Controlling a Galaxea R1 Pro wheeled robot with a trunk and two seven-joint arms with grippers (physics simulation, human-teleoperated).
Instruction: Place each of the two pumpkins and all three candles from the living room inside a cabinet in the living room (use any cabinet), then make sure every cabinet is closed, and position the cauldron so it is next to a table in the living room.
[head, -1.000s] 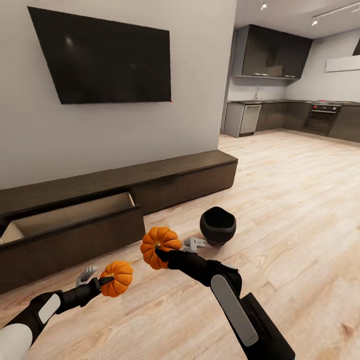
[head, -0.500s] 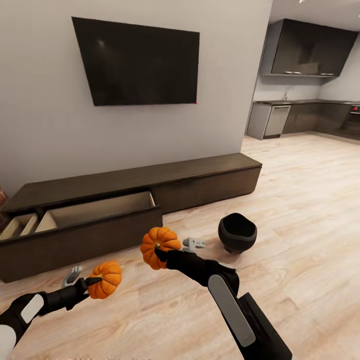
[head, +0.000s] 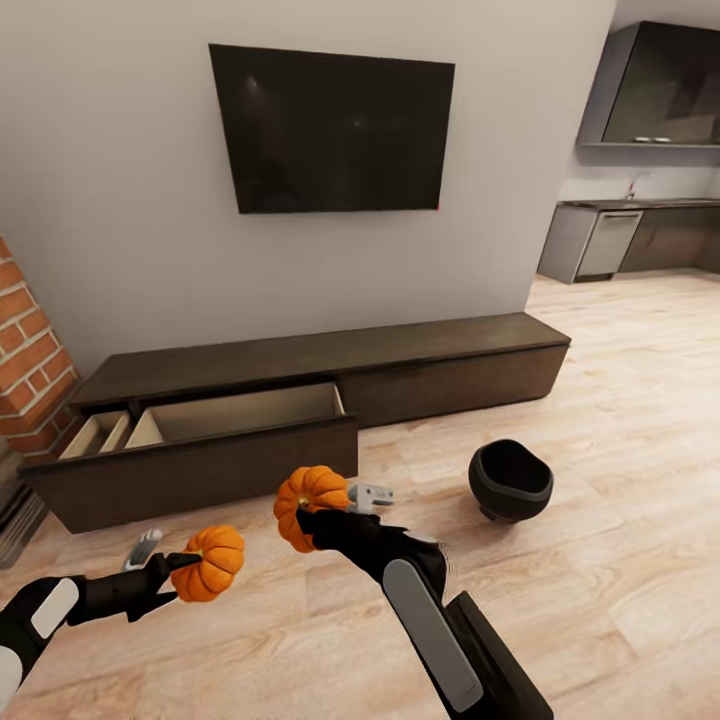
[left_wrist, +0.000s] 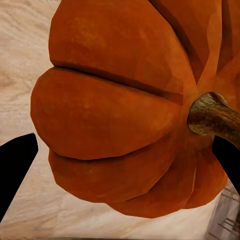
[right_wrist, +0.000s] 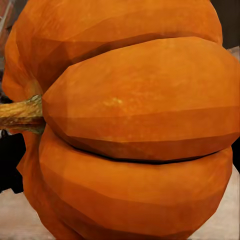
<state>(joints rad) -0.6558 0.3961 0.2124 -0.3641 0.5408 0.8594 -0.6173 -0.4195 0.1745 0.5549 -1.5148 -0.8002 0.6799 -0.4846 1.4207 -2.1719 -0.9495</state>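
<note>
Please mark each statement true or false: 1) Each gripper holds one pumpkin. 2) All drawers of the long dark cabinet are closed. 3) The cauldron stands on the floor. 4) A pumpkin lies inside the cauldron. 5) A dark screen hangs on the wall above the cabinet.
1) True. The left gripper holds one pumpkin, and the right gripper holds the other pumpkin.
2) False. On the cabinet, the big drawer stands pulled out, showing its pale inside, and the other drawer beside it is shut.
3) True. The cauldron stands on the wooden floor, apart from the cabinet.
4) False. What shows of its inside is dark, with no pumpkin there.
5) True. The screen hangs there.
</note>
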